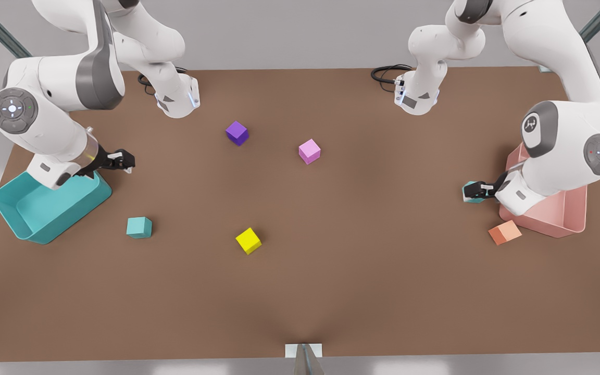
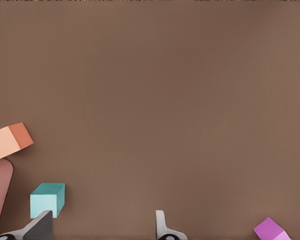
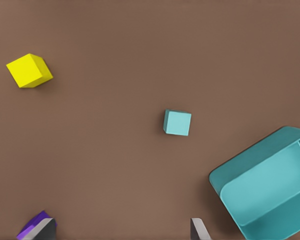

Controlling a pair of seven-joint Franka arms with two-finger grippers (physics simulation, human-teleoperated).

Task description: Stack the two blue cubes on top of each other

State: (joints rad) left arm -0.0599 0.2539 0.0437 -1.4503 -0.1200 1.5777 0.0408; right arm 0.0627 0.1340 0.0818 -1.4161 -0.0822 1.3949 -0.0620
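**A:** Where are the two small matte teal cubes?

**B:** One teal cube (image 1: 139,227) sits alone in the lower left of the front view, on the brown tabletop (image 1: 362,271) just beside the large teal open bin (image 1: 10,216). The other teal cube (image 1: 469,185) is at the far right, near the pale pink bin (image 1: 565,221) and up from the flat-lying orange cube (image 1: 505,232).

**A:** And the grippers?

**B:** The left gripper (image 1: 473,194) is right at that right-hand cube. In the left wrist view its fingers (image 2: 40,226) stand spread, and the cube lies just off one fingertip rather than between them, so it holds nothing. The right gripper (image 1: 124,160) hangs just beyond the back right corner of the teal bin, jaws parted and empty, up from the lone cube.

**A:** How should a cube handle?

**B:** I'd judge it light and rigid, with flat, plain sides, so little squeeze is needed. It could slip or twist if pinched on its corners. Take hold across two opposite vertical faces, centred, with the fingers square to them. The right-hand cube looks nearly square to the fingers, so the wrist probably needs little or no rotating first.

**A:** Any risk when stacking?

**B:** Setting it down off-centre could topple it, since the footprints match exactly.
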